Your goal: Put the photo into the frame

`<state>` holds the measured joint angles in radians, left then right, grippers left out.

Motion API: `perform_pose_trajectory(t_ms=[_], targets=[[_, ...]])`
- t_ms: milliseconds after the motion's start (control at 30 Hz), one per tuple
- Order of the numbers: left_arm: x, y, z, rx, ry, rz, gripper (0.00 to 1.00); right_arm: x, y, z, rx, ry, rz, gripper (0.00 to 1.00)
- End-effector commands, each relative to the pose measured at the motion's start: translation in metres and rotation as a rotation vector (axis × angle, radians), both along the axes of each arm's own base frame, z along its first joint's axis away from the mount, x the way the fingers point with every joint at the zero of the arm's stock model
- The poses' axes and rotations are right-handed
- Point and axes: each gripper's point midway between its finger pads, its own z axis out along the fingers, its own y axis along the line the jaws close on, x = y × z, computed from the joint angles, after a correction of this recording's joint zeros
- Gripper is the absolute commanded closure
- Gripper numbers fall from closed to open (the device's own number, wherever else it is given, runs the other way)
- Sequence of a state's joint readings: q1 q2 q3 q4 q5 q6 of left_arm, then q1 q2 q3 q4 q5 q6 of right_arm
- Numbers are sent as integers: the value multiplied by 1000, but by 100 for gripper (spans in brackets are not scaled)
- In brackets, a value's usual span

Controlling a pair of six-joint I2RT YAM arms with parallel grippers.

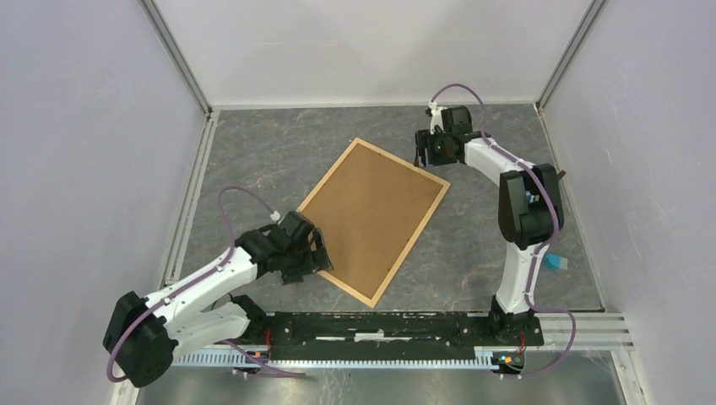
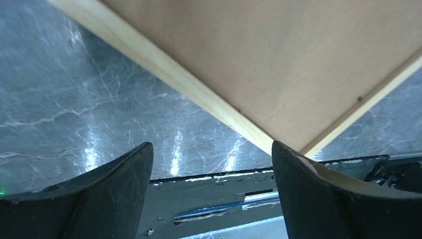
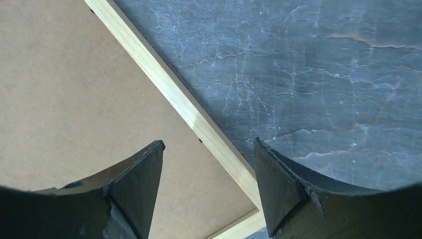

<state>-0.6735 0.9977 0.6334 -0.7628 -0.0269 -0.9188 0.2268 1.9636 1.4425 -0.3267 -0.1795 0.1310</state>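
- Frame: lying flat, back upward, skewed across the middle of the desk, with a thin pale wood rail all round.
- Filled edge to edge by the brown backing board, seated inside the rail, probably to keep the print pressed behind it.
- Photo: visible nowhere. Likely under the board, face down, but not confirmable from these views.
- Left pincer: spread wide and empty, poised just off the frame's near-left edge, close to a corner, touching nothing.
- Right pincer: parted too and gripping nothing, hovering by the far right corner, one of its fingers over the board and the other over bare desk.
- Stationed at opposite ends of the frame, presumably to take hold of it by the rail.
- Insertion judged nearly or fully done, provable only by turning the frame over.
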Motion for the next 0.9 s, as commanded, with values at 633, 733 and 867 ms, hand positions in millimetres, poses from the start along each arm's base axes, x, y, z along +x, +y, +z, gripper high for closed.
perform_pose_trajectory(t_ms=[633,733,867], targets=[[86,5,-47,219,-11,70,66,-159,-16,-43,135,172,-40,41],[104,22,-44,257,-22,51,69,-190,-8,-40,175,180,9,41],[113,64,-43,331,0,-13,75,-178,-57,-19,-94,138,-89,40]])
